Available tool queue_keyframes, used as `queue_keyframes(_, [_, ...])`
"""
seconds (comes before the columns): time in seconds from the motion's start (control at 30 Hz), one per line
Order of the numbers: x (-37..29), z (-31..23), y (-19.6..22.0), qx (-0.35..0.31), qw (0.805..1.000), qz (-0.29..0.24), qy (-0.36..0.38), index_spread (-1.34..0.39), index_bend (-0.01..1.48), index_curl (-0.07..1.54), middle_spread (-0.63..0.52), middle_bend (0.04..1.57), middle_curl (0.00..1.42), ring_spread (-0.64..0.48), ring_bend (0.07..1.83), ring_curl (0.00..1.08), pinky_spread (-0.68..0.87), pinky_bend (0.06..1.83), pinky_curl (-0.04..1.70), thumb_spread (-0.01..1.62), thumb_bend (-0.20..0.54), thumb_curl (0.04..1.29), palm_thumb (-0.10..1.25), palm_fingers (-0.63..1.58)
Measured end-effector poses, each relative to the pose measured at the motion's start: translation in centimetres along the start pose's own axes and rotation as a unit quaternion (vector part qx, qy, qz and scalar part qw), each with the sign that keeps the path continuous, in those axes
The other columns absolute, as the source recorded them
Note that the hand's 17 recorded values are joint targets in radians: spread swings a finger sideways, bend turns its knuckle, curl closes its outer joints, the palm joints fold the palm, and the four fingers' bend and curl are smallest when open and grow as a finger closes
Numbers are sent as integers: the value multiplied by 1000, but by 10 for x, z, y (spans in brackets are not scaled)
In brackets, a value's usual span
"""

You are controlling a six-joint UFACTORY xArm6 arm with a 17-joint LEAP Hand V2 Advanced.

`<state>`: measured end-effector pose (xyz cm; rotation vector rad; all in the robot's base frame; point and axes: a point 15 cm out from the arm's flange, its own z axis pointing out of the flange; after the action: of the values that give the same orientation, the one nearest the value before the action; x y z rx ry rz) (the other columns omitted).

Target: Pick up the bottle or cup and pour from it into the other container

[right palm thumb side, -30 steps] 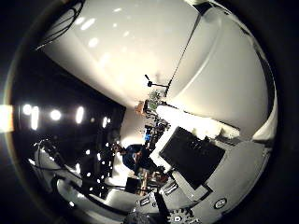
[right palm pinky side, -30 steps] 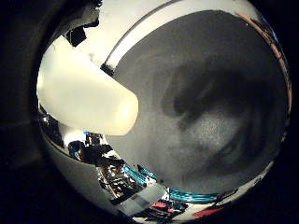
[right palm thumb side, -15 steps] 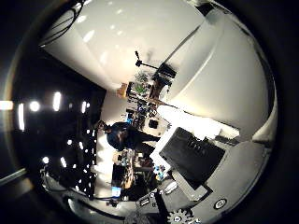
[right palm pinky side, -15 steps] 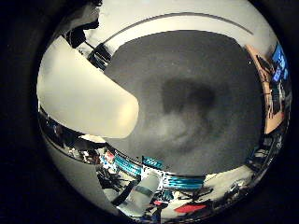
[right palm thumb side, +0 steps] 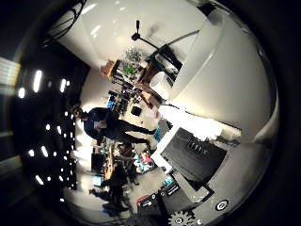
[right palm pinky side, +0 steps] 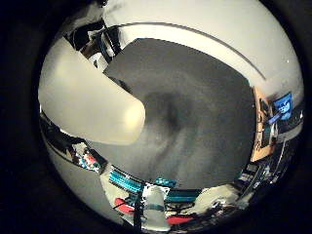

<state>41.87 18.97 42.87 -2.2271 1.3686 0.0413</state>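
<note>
The hand's own finger, pale and translucent white, lies close against the palm and fills a large part of the little finger side view, its rounded end pointing out over the dark grey table top far beneath. In the thumb side view part of the hand shows as a broad white curved wall running along one edge. The hand [right palm thumb side: 195, 157] shows there as black and white blocks with a small gear at the rim, pressed right beside that wall. The pale floor lies beyond the table top, and a soft dark shadow falls on the table top near the finger's end. Beyond the table, a cluttered room with shelves and ceiling lights surrounds everything.
</note>
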Motion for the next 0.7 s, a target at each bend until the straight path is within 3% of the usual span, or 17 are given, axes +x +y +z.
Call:
queue_keyframes(0.33, [-68, 66, -9, -59, 988, -120, 82, -611, 182, 1139, -359, 770, 997, -293, 1147, 681, -454, 1188, 644, 628, -33, 701, 867, 919])
queue_keyframes(0.7, [-106, 86, -41, -94, 933, -270, 219, -605, 187, 1131, -358, 757, 999, -293, 1139, 685, -461, 1160, 642, 593, -33, 707, 872, 930])
